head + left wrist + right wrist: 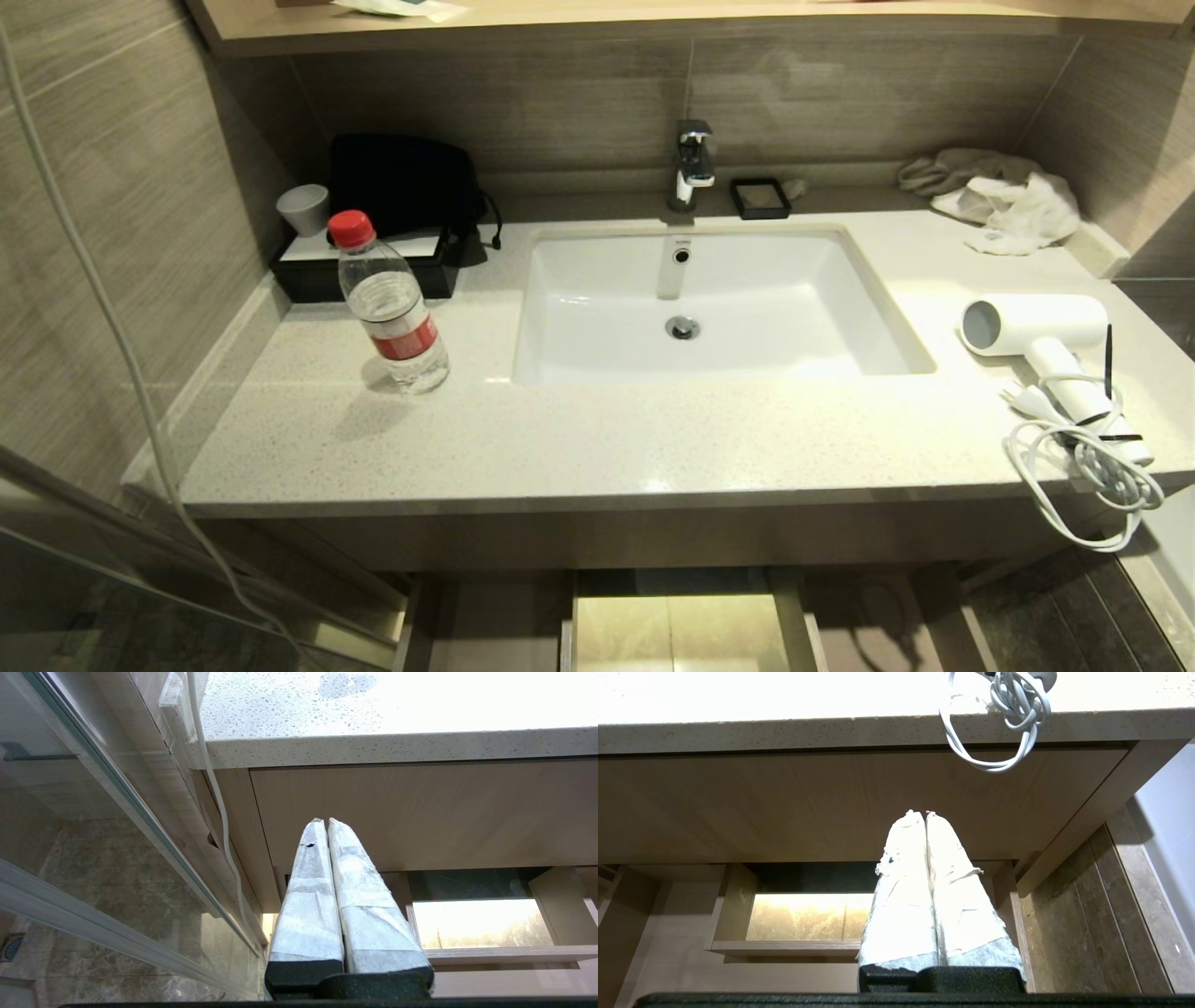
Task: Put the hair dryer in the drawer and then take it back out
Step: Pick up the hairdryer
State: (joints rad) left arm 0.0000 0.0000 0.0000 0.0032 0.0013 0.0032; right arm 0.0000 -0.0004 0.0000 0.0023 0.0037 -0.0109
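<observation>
Hair dryer (1032, 327) at three o'clock of sink (896, 317), barrel lengthwise toward nine. Cord (999, 723) overhanging in right wrist view only. Left gripper (325, 821) and right gripper (918, 813) clenched, empty.

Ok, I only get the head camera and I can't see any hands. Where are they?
Observer: Both sit low. The left hand points at the wood panel under the countertop.
Operator: Is it holding anything?
Observer: No, its fingers are shut on nothing.
Operator: And the right one?
Observer: The right hand is shut and empty too, lower than the hair dryer cord hanging over the edge.
</observation>
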